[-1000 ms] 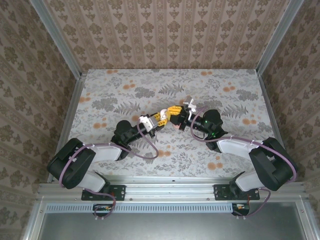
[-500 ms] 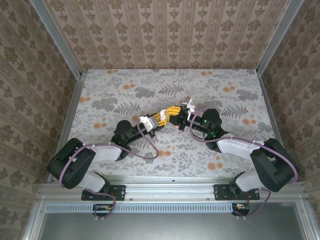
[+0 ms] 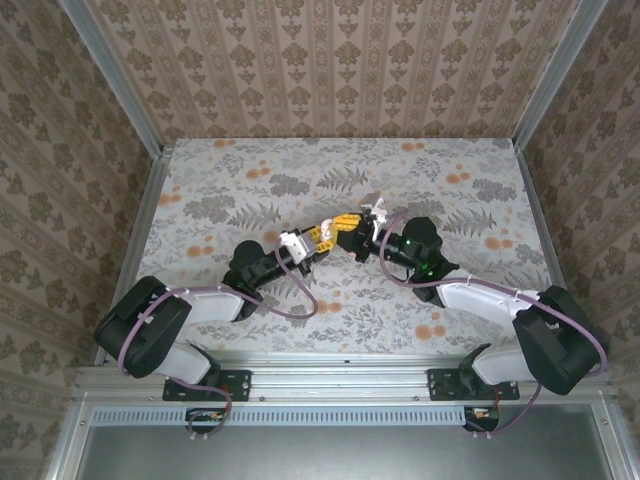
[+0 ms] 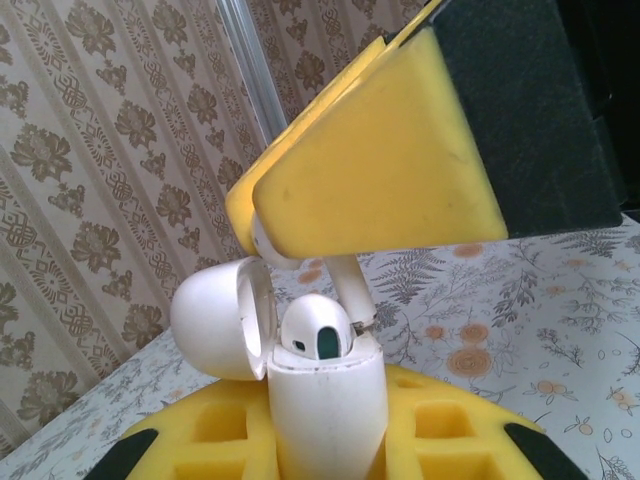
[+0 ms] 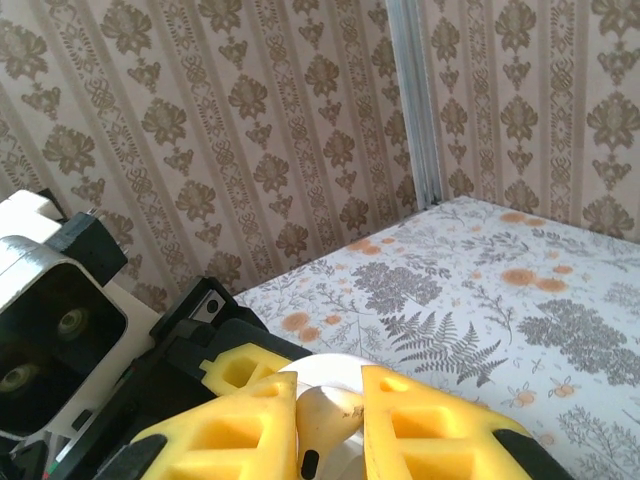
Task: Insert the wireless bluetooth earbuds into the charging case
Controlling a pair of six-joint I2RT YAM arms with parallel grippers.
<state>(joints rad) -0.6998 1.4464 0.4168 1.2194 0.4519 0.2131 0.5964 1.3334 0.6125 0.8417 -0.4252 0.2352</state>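
Observation:
In the left wrist view the charging case (image 4: 325,410) is white and stands upright, with my left gripper (image 4: 325,445) shut on its lower body. Its lid (image 4: 215,315) hangs open to the left. One of the wireless bluetooth earbuds (image 4: 315,330) sits in its slot. A second earbud (image 4: 350,285) points stem-down at the case's right slot, held by the right gripper's yellow fingers (image 4: 390,170) above. In the right wrist view my right gripper (image 5: 330,435) is shut on that earbud (image 5: 325,415). From above, the left gripper (image 3: 328,232) and right gripper (image 3: 355,225) meet at mid-table.
The flower-printed table (image 3: 250,180) spreads around the joined grippers. Patterned walls (image 3: 330,60) close the back and both sides, with metal corner posts (image 3: 110,75). Open table lies to the left, right and behind the grippers.
The joined grippers have stayed almost in place, and the right arm's elbow has swung out to the right. Both grips are unchanged.

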